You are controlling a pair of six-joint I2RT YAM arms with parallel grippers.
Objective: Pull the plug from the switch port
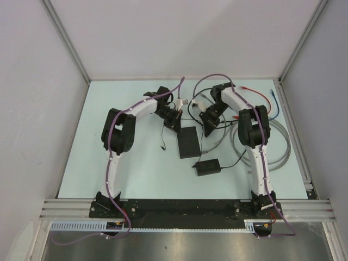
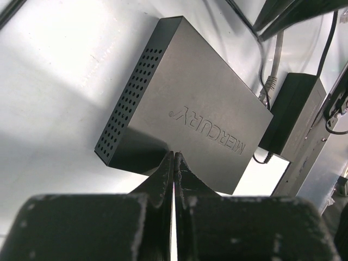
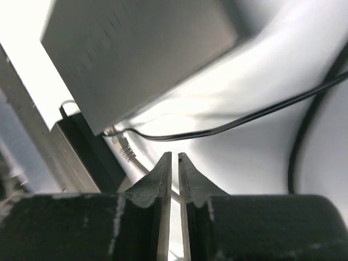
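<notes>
We find the switch (image 1: 188, 142) lying mid-surface (image 1: 98, 163)
Top view: a power brick (image 1: 207, 166) sits off its near-right corner. Left wrist: left gripper (image 2: 174, 157) closed at its edge. Right wrist: right gripper (image 3: 175, 159) barely parted, empty, near the grey plug (image 3: 125, 149) by the switch

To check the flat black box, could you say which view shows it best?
The left wrist view: the flat black box fills it, sharp, vent holes and lettering clear. The top view shows it small; the right wrist view shows it blurred.
</notes>
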